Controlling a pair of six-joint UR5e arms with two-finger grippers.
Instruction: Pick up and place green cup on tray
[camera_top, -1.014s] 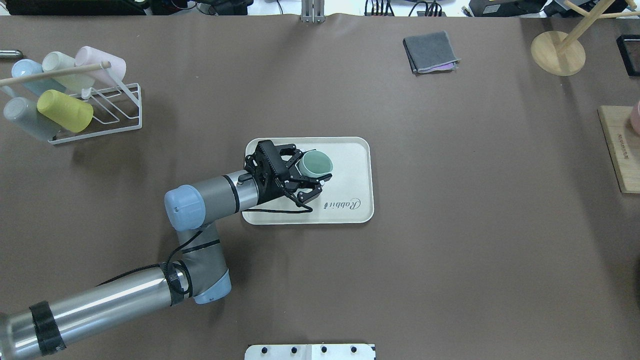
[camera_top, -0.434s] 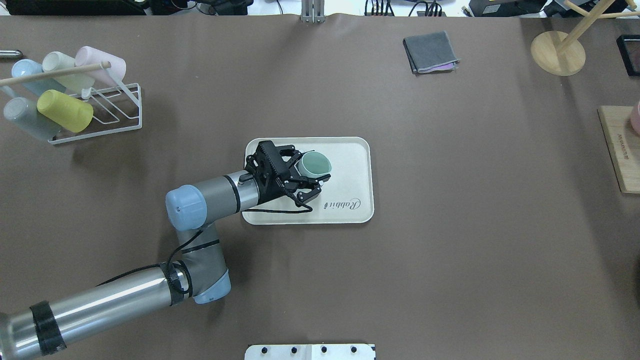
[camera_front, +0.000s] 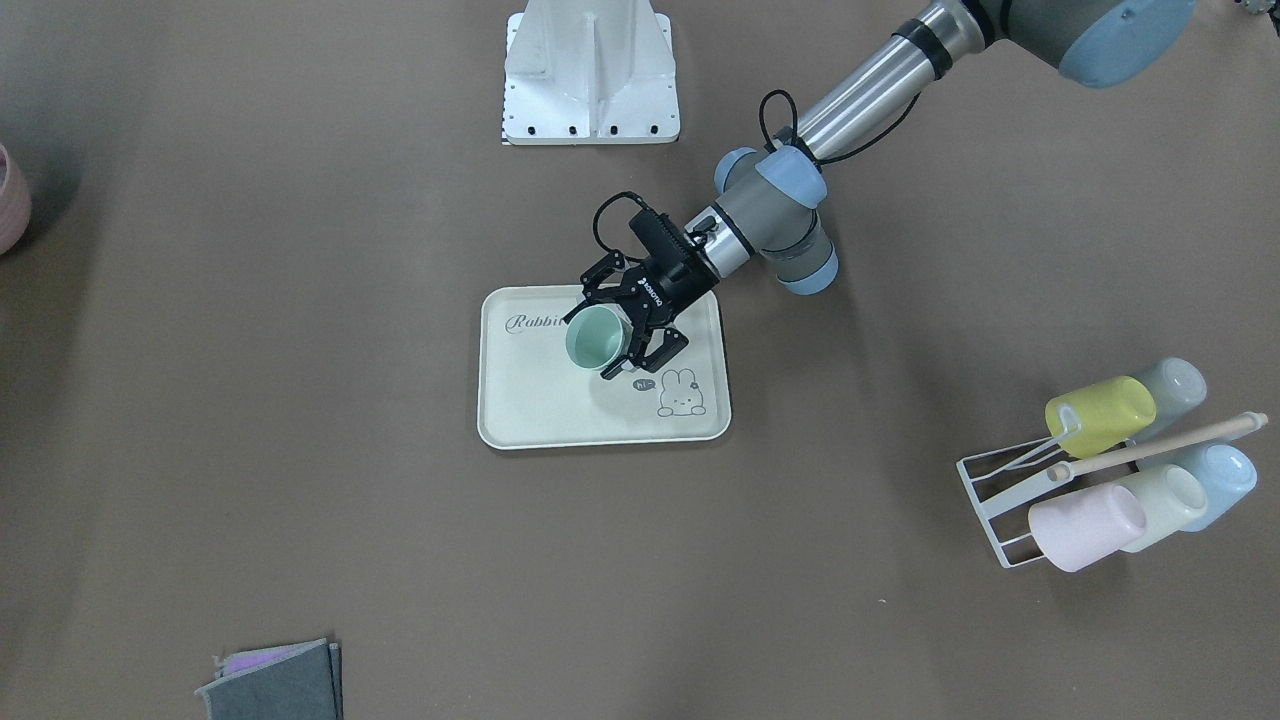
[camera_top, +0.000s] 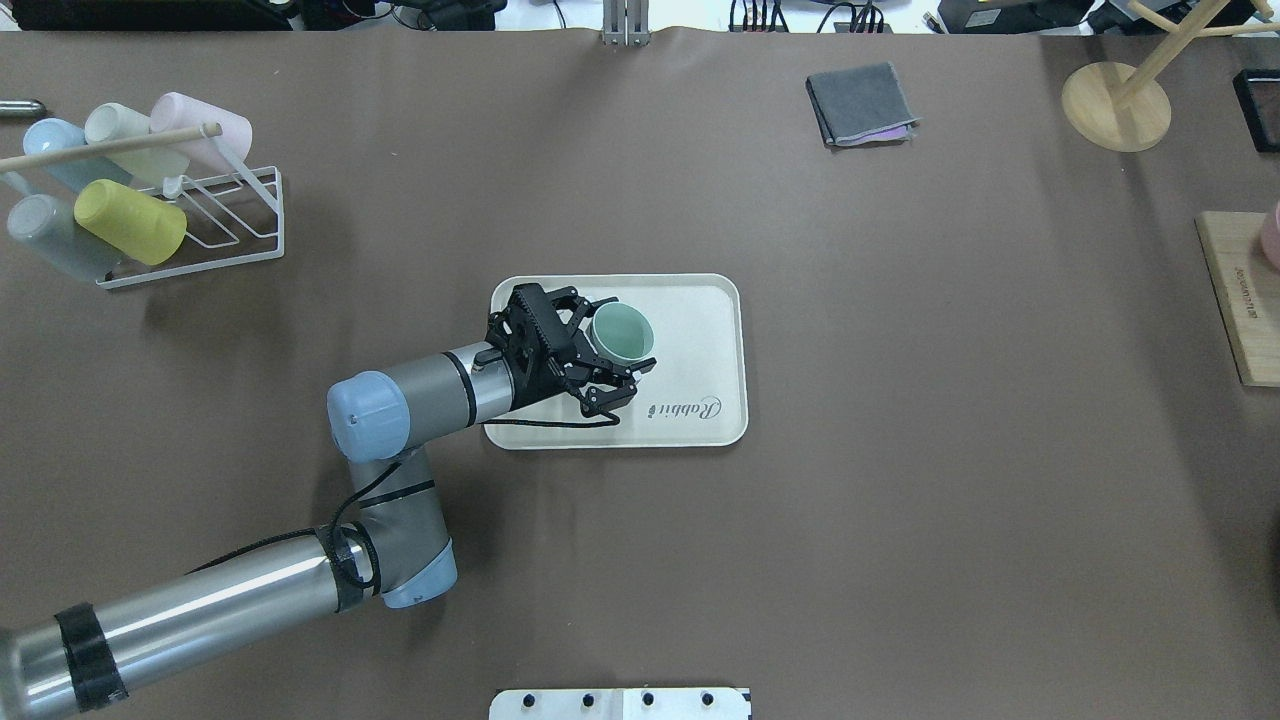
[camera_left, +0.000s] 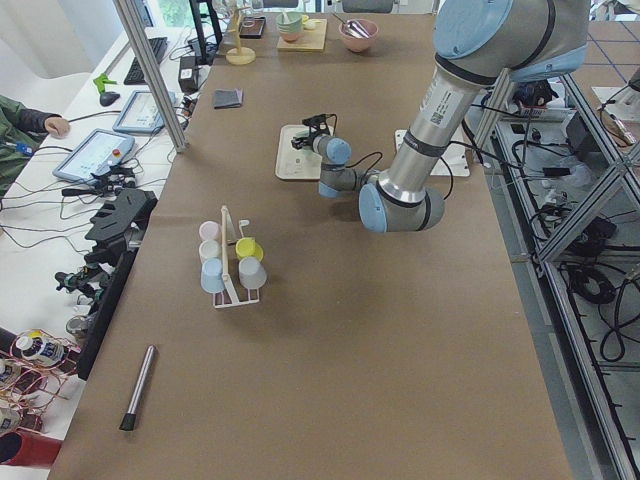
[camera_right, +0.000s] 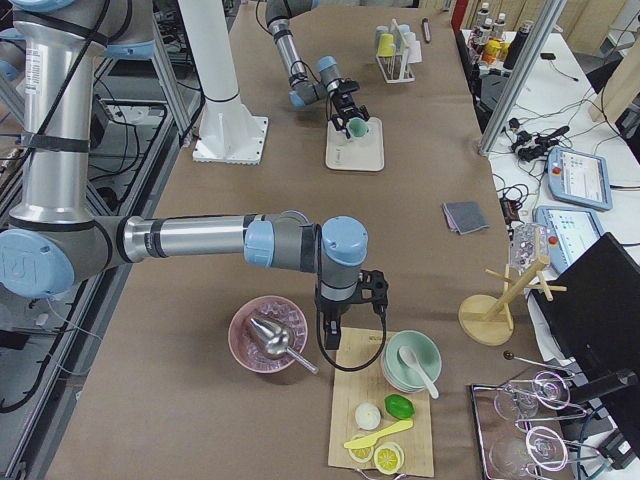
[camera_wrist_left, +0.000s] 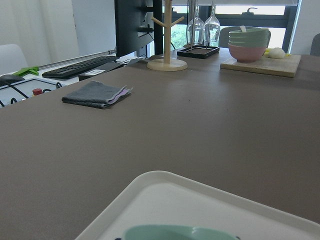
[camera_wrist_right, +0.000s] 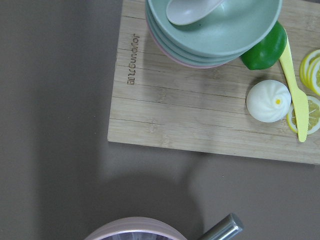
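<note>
Even overhead light casts soft shadows on the table (camera_top: 900, 500), while the green cup (camera_wrist_left: 180, 233) blurs close to the wrist camera.

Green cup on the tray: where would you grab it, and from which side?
Grip the green cup by its smooth side wall below the rim, coming in level from the side. It is upright over the tray, mouth up, handleless; the left gripper straddles it this way.

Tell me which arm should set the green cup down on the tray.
Left. The left hand is opening around the green cup over the tray; the right hand hangs far off over the wooden board.
</note>
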